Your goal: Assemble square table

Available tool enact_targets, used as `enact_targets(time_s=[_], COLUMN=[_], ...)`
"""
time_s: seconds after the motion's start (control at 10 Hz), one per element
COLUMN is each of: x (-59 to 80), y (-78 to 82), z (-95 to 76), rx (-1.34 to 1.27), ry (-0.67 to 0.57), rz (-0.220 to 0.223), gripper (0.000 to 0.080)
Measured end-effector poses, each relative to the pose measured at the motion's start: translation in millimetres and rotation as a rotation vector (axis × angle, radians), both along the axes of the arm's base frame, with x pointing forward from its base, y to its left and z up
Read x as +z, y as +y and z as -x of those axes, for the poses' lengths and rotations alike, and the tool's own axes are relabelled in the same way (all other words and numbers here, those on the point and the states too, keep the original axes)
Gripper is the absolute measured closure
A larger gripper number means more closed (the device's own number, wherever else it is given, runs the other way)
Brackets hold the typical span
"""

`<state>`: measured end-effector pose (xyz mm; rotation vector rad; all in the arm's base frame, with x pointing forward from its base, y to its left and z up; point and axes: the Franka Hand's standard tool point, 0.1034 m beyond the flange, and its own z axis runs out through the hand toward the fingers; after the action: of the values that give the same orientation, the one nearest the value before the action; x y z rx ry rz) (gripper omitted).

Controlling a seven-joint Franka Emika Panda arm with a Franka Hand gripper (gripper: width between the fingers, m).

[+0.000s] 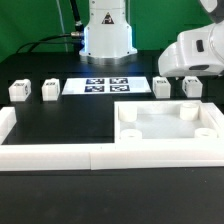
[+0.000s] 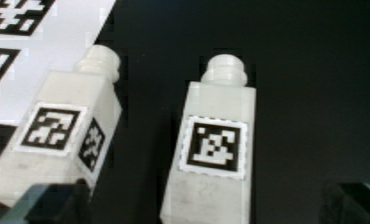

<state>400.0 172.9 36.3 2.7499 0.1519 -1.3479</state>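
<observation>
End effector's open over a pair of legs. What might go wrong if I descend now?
1. The centred leg and the neighbouring leg lie close together; one finger of the open end effector looks set to land on the neighbouring leg.
2. A nudged leg may skid against the tabletop.

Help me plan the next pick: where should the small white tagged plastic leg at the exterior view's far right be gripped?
Grip the small white tagged plastic leg probably from above, jaws across its two long flat sides at mid-body; one end narrows to a rounded peg.
</observation>
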Motion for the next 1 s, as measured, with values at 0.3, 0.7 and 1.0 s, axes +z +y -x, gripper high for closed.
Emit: enact_targets(time_s=[0.3,0.7,1.0], x=[-9.5,-22.7,-23.0], y=[0.0,-1.8,-1.8], z=[13.4,22.2,22.4], rx=[-0.028,-0.035,-0.035], ry=[0.031,0.06,0.06], rz=[0.034,0.047,0.047], gripper=[0.0151,0.0151,0.0468])
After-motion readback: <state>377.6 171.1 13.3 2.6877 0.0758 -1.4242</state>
